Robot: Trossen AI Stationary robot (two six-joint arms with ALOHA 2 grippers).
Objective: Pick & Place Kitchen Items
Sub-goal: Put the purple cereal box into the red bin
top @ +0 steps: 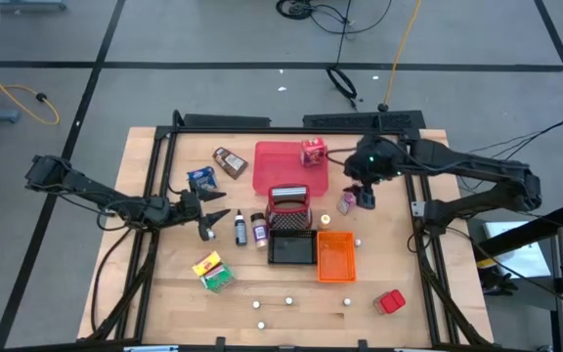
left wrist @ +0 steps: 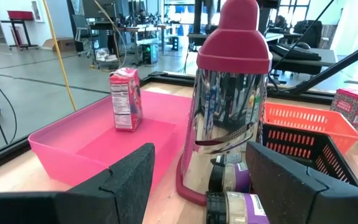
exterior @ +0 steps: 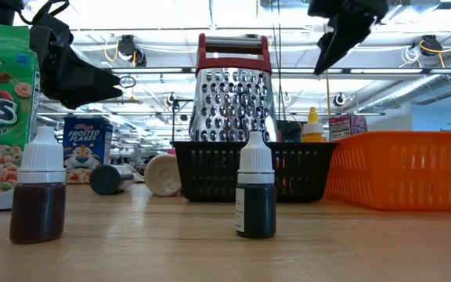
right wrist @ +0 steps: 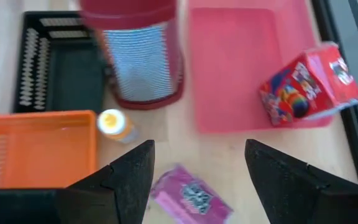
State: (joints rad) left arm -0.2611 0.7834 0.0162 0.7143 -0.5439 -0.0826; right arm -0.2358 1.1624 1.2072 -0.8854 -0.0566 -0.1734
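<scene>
- only one item looks put away: a small red carton (top: 312, 152) stands at the far corner of the flat pink-red plastic tray (top: 274, 168).
- the rest lie loose on the wooden table (top: 164, 293): a blue cereal box (top: 201, 178), a brown pouch (top: 230, 162), a yellow-green box (top: 212, 271), two bottles (top: 249, 228), a red box (top: 390, 302) near the front edge, and small white-capped dropper bottles.
- the orange plastic bin (top: 335, 255) and the black wire basket (top: 290, 247) look empty.
- the left gripper (top: 206, 211) hovers near the two bottles, fingers spread, holding nothing.
- the right gripper (top: 365, 179) hangs over a pink pouch (right wrist: 187, 196) beside a small yellow bottle (right wrist: 114, 124), fingers spread, empty.
- judged from this, the sorting has barely begun; the pink pouch seems next.
</scene>
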